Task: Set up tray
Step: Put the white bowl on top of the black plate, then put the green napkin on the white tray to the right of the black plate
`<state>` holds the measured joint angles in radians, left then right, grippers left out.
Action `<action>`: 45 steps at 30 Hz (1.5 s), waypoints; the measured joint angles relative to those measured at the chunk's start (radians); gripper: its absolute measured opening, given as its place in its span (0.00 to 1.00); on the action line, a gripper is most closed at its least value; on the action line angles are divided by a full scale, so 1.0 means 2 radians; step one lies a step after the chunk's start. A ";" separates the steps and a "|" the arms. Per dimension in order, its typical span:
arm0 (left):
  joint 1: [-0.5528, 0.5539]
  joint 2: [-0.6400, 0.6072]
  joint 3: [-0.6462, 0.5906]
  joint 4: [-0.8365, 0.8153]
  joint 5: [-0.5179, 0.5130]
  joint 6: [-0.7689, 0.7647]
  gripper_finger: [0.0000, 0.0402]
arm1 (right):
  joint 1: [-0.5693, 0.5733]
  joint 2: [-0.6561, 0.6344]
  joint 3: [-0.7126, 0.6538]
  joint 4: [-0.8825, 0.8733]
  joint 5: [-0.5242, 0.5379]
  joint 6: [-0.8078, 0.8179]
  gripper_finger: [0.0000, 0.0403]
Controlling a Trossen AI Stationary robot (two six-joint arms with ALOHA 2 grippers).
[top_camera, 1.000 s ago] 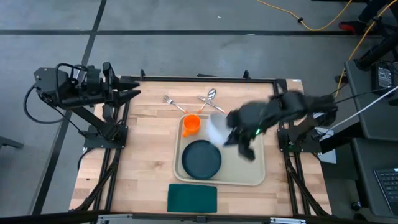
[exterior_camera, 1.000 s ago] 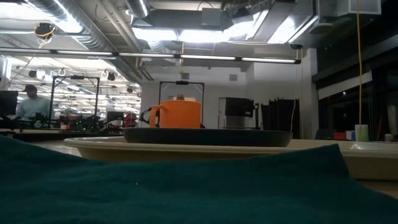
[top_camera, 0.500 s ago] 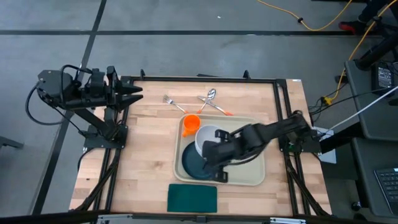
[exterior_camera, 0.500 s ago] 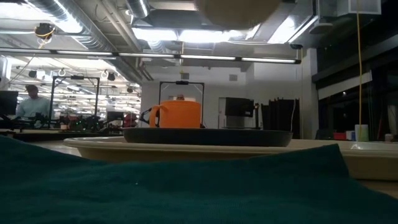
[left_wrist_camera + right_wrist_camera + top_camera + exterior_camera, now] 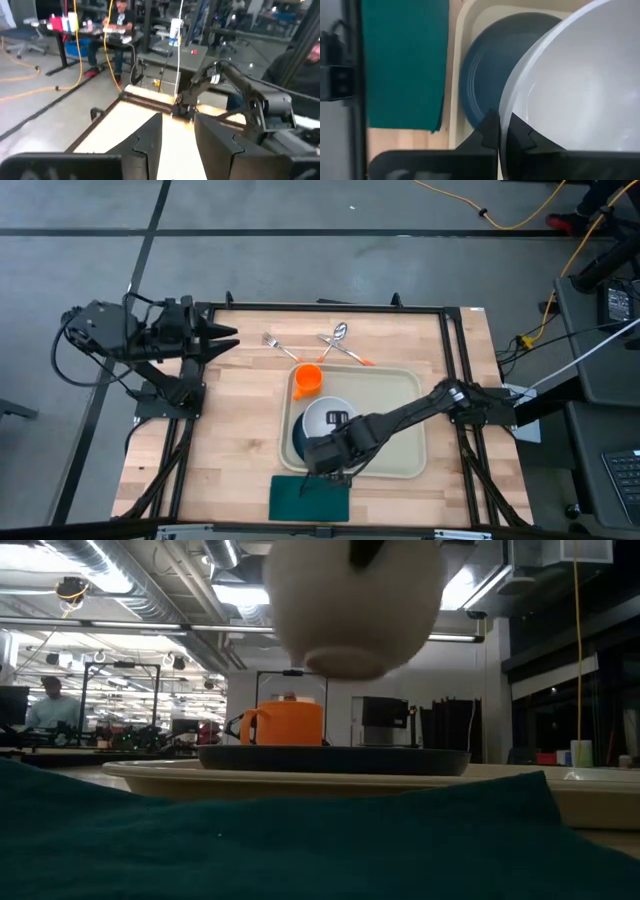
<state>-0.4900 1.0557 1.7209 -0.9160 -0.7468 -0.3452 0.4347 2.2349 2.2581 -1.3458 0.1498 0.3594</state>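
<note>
A white bowl (image 5: 322,420) (image 5: 355,605) hangs in my right gripper (image 5: 336,423) (image 5: 504,131), above the round dark teal plate (image 5: 480,75) (image 5: 335,758). That plate lies in the near left part of the cream-beige tray (image 5: 400,435) (image 5: 590,790). An orange cup (image 5: 308,378) (image 5: 285,723) stands upright in the tray's far left corner. My left gripper (image 5: 226,337) (image 5: 178,145) waits open above the table's far left part, holding nothing. My right gripper pinches the bowl's rim (image 5: 506,107), one finger (image 5: 490,132) outside the wall and the other finger (image 5: 520,135) inside. The fingers come from above, pointing down. The bowl is lifted clear, mouth up, with a gap between its base (image 5: 350,668) and the plate.
A dark green napkin (image 5: 310,498) (image 5: 400,60) lies flat on the wood just near of the tray. A fork (image 5: 280,346) and a spoon (image 5: 338,336) lie on the table beyond the tray's far edge. The tray's right half is bare.
My right gripper has swung from the tray's middle toward its near left part, carrying the bowl over the plate and lowering it into the low view. The left gripper has edged a little toward the table's right.
</note>
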 joint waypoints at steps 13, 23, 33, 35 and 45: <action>0.000 0.015 -0.042 -0.002 0.003 -0.057 0.27 | -0.013 0.052 -0.010 0.037 0.004 -0.019 0.02; 0.000 0.018 -0.042 0.003 0.002 -0.058 0.26 | -0.013 0.053 -0.078 0.092 -0.028 -0.014 0.02; 0.000 0.018 -0.042 0.003 -0.007 -0.057 0.25 | -0.013 0.053 -0.083 0.099 -0.028 -0.008 0.07; 0.000 0.018 -0.042 0.003 -0.007 -0.057 0.25 | -0.013 0.053 -0.077 0.099 -0.032 -0.008 0.11; 0.000 0.022 -0.042 0.003 -0.009 -0.057 0.25 | -0.013 0.053 0.010 0.025 -0.030 0.013 0.36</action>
<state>-0.4900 1.0999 1.6363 -0.9092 -0.7647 -0.4586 0.4088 2.3417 2.2780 -1.2963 0.0906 0.3860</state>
